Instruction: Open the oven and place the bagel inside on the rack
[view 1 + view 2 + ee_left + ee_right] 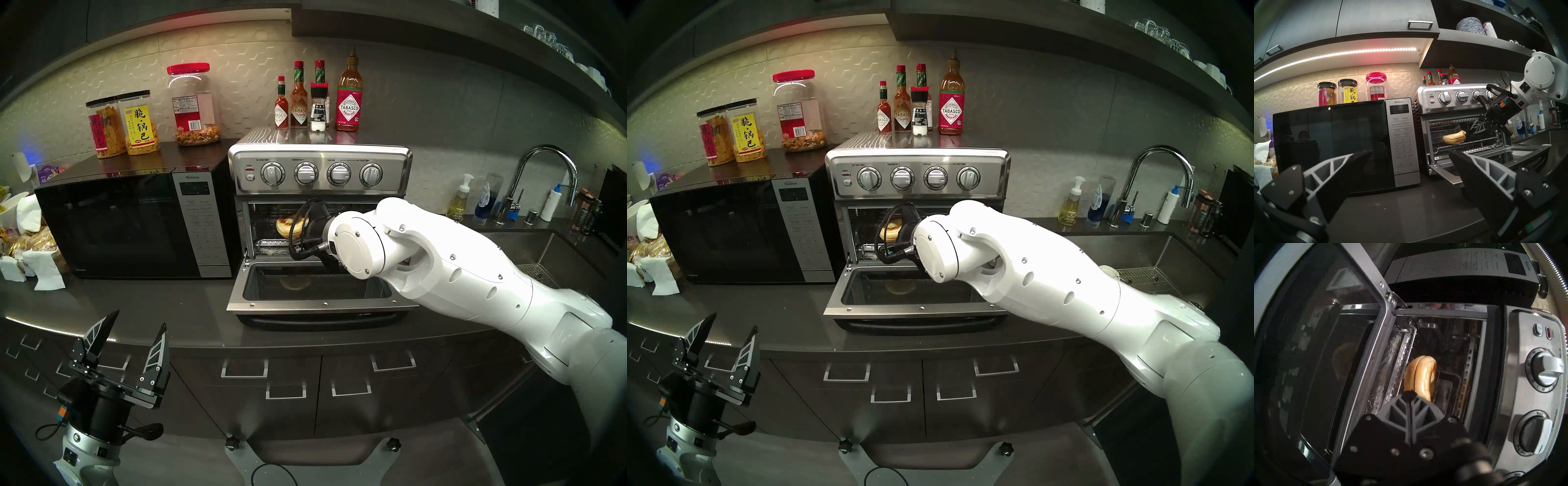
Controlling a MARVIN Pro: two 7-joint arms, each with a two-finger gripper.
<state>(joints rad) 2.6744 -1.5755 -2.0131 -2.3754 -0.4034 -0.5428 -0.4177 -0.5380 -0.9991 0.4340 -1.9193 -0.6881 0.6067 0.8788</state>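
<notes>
Dark counter (169, 305) carries the oven (319, 176) with its door dropped flat; the bagel (1454, 137) already lies on the rack (1474, 141) inside. My right gripper (1411, 393) sits just outside it, fingers pressed together on nothing, while my left gripper (134, 334) hangs spread and idle. By my reckoning only pulling clear remains.

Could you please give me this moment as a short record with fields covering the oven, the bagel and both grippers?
oven: on the counter, right of the microwave
door: folded down flat, open
bagel: inside, lying on the rack, free of any gripper
right gripper: at the oven's mouth, fingers together, nothing between them
left gripper: open, empty, above the counter's front edge, away from the oven
on top of the oven: sauce bottles
</notes>
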